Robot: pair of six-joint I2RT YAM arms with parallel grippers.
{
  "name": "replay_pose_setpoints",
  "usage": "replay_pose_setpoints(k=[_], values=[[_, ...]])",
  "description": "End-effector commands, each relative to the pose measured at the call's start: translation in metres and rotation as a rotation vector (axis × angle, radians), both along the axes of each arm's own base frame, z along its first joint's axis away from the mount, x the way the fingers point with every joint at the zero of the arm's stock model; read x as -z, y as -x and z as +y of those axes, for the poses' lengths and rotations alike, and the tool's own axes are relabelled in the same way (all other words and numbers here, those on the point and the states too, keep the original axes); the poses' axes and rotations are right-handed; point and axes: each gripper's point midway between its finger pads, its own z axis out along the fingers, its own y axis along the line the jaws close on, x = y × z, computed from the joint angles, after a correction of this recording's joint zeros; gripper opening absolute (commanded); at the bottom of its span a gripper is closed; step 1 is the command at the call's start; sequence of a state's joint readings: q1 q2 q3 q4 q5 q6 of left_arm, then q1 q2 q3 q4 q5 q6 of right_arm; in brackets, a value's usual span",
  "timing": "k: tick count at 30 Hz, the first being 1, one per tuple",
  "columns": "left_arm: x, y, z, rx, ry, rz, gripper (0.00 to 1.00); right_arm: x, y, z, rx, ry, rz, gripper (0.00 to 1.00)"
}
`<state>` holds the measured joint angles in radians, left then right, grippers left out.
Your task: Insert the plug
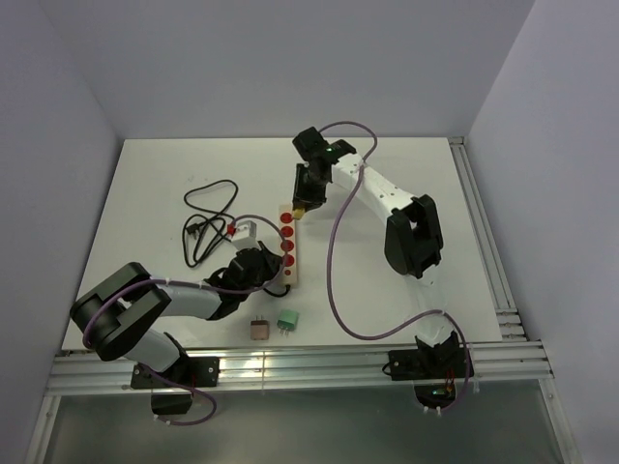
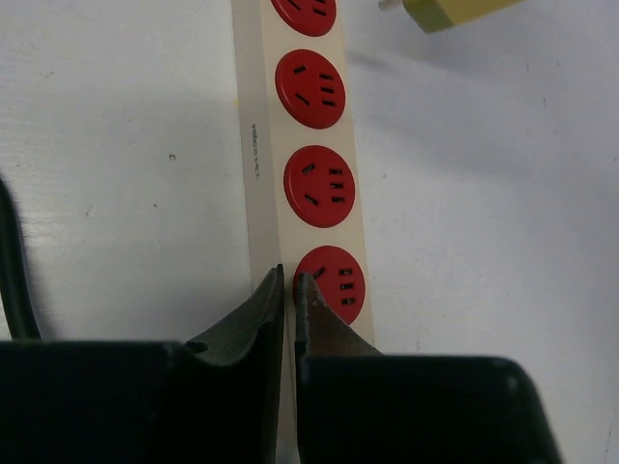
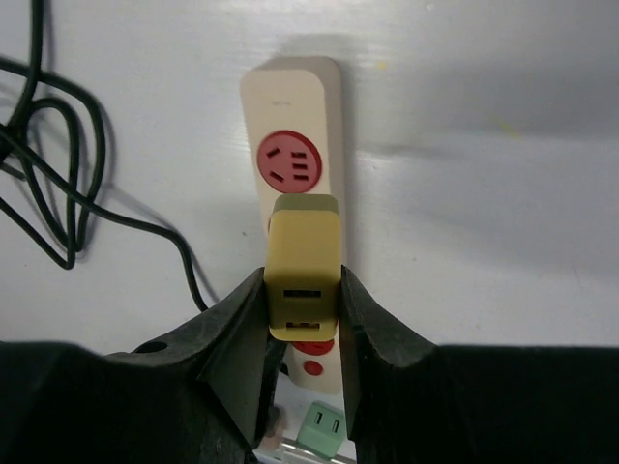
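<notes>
Two grippers are seen at opposite ends of a cream strip (image 1: 290,246) laid on the white table (image 1: 406,174). The yellow plug (image 3: 303,242) is clamped by its sides in the right gripper (image 3: 303,290) and held over the strip's far end, just past the end socket (image 3: 288,162). From the right wrist, the next socket is covered by the plug, and the prongs are hidden; whether they touch the strip cannot be told. From the left wrist, the plug shows only at the top edge, to the right of the strip.

The left gripper (image 2: 290,285) is set at the strip's near end, its fingertips (image 2: 273,295) drawn together to a thin slit with nothing seen between them. The tips lie over the strip's left margin, just beside the nearest red socket (image 2: 334,280); contact with the strip cannot be judged.

A black cable (image 1: 208,222) is coiled on the table left of the strip. A brown plug (image 1: 259,329) and a green plug (image 1: 288,320) are placed side by side near the table's front edge, apart from the strip.
</notes>
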<state>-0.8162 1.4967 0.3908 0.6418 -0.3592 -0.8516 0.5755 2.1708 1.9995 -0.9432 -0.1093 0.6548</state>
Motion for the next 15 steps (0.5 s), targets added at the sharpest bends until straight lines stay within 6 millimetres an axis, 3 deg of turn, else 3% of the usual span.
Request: replay_pose_setpoints(k=[1,6,9,15], values=[[0.037,0.063,-0.027,0.247,0.000,0.201,0.00,-0.017,-0.011,0.016,-0.039,0.024,-0.067,0.00],[0.042,0.068,-0.026,0.254,0.006,0.214,0.00,0.001,-0.020,0.023,-0.083,0.053,-0.042,0.00],[0.044,0.070,-0.026,0.258,0.010,0.222,0.00,0.012,-0.018,0.017,-0.084,0.108,-0.036,0.00],[0.046,0.069,-0.024,0.251,-0.006,0.220,0.00,0.012,-0.018,0.015,-0.098,0.128,-0.051,0.00]])
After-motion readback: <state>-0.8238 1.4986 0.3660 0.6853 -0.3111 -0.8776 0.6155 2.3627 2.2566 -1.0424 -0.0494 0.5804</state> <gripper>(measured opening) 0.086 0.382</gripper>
